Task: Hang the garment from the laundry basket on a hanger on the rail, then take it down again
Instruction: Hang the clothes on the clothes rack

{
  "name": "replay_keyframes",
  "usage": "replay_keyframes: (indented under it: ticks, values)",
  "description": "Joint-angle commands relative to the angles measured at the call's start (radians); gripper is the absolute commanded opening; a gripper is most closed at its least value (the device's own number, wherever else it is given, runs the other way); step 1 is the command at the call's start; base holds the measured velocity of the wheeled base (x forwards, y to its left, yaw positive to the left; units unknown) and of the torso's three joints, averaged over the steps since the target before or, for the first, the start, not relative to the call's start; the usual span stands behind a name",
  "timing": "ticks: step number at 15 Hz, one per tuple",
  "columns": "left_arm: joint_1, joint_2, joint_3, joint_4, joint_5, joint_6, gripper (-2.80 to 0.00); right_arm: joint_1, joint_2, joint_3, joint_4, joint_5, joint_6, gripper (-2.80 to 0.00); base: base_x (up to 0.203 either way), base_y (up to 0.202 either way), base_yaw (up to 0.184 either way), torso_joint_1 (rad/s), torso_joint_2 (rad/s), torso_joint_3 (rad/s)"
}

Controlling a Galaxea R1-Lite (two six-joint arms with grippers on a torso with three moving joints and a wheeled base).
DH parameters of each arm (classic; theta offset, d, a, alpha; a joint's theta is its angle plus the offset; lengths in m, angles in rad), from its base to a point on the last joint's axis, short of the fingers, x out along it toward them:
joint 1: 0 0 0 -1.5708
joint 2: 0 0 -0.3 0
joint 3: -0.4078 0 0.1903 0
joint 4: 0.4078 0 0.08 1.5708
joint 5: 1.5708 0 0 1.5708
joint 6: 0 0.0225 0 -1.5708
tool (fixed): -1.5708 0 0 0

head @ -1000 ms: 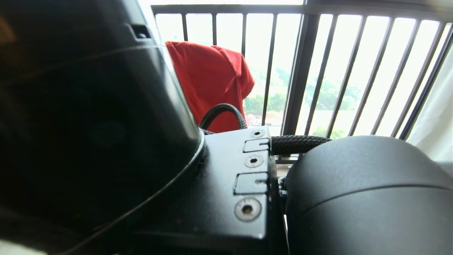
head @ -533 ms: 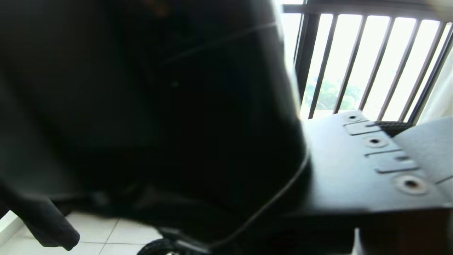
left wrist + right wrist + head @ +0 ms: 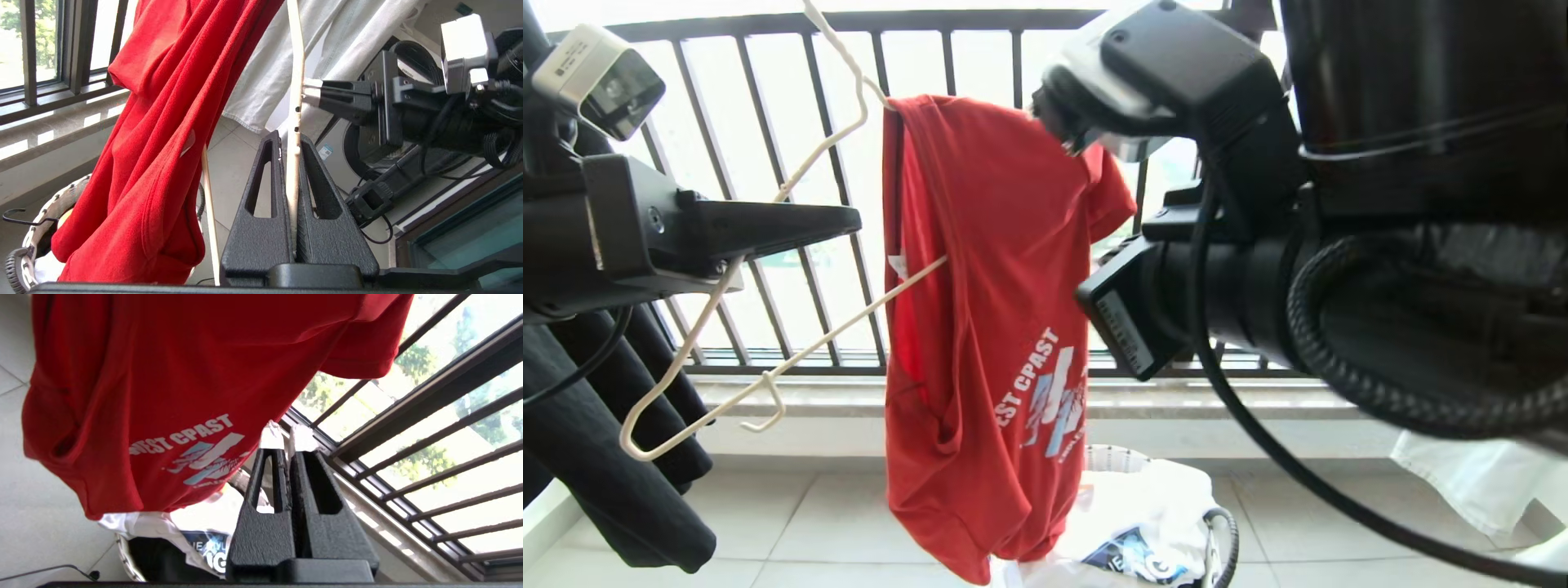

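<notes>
A dark barred railing [image 3: 980, 20] is filling the background of the head view, with bright daylight behind it and pale floor tiles [image 3: 792, 523] below. At the far left of the frame, black clothing [image 3: 596, 457] is hanging down toward the floor. Just above it, at the middle left, the left gripper [image 3: 845, 220] is reaching toward the right, and its jaws are closing tightly on the wire of the hanger [image 3: 792, 175]. In the left wrist view the same grip is clear: the 2 black fingers [image 3: 265, 212] are pressing the cream wire between them. The hanger is tilting steeply, with 1 end low at the lower left and its other arm going into the garment [image 3: 988, 327]. The red garment is hanging from that arm in the centre of the frame, bunched and uneven, and its hem is reaching the laundry basket [image 3: 1217, 539] at the bottom centre, where white clothes are lying. At the upper right, the right arm is filling the frame. In the right wrist view, the right gripper [image 3: 286, 439] is pointing at the railing with its jaws closed on nothing, just beside the garment.
</notes>
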Motion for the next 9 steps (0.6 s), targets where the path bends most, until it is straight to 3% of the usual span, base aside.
replay_keyframes:
  ticks: [1, 4, 9]
  values:
    - [0.0, 0.0, -0.002, 0.002, -0.023, -0.004, -2.8, -0.036, -0.037, -0.045, 0.069, -0.003, 0.0, -2.8, 0.0, 0.0, 0.0, 0.0, 0.0, 0.0]
    - [0.012, -0.003, 0.001, 0.008, -0.12, -0.006, -2.8, -0.041, -0.046, -0.126, 0.166, -0.003, -0.014, -2.8, 0.0, 0.0, 0.0, 0.0, 0.0, 0.0]
    - [0.015, -0.003, -0.018, 0.097, -0.255, -0.007, -2.8, -0.043, -0.068, -0.227, 0.271, 0.061, -0.176, -2.8, 0.0, 0.0, 0.0, 0.0, 0.0, 0.0]
